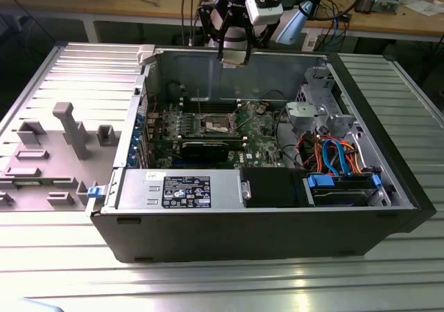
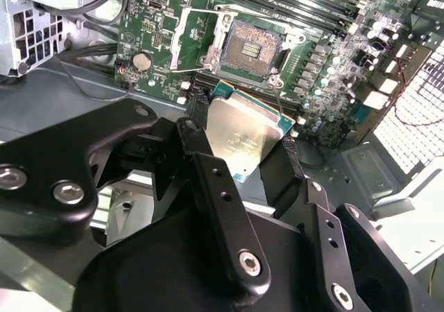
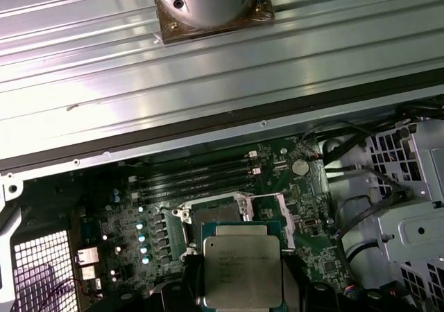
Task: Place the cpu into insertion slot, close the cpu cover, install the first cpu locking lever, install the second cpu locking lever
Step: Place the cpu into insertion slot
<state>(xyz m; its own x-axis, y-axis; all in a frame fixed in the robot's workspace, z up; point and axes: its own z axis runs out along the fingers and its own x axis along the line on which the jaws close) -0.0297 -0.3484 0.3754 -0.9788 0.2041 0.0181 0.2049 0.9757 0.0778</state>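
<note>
Ribbed metal table (image 1: 222,288), open case (image 1: 263,232), hand (image 2: 243,142) with cpu (image 2: 244,128), workbench (image 1: 139,10) behind

The black gripper (image 2: 244,142) frames a dull silver cpu (image 3: 239,270) edged in green; beneath the gripper, green motherboard (image 2: 149,28), pale tan insertion slot (image 2: 253,45).

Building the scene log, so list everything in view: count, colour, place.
open black computer case: 1, on ribbed silver table
green motherboard: 1, inside case
square tan-field insertion slot: 1, empty, mid-board
silvery grey hinged cpu cover: 1, open beside slot
long black memory slots: several, beside slot
long black graphics card: 1, on board
silver power supply box: 1, case's near wall
grey fixture tray: 1, exterior view's left
flat square silver-topped cpu: 1, held above board
black gripper: 1, shut on cpu, above case
</note>
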